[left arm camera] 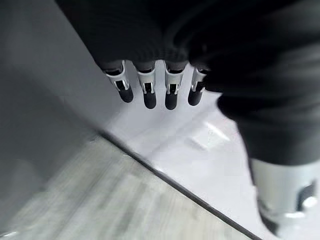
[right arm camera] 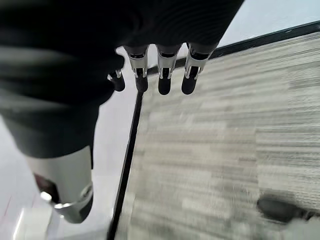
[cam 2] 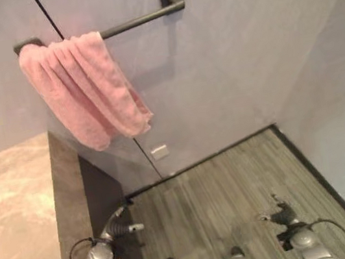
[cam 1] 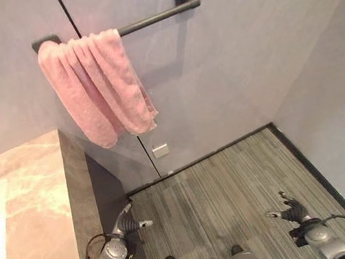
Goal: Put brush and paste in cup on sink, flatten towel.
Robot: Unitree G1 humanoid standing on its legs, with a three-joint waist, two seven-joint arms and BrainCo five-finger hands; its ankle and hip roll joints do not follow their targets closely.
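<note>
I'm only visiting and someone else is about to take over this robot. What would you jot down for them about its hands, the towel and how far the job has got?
Left hand: open, holding nothing, low beside the dark cabinet side of the sink counter.
Right hand: open, holding nothing, low over the striped floor.
Pink towel: hangs bunched at the left end of the dark wall bar, not flattened.
Brush, paste and cup: I can't see them here, so I can't tell if that step is done.
Left: spread the towel along the bar; check the counter.

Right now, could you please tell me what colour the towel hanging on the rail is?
The towel is pink; it shows best in the left eye view.
</note>
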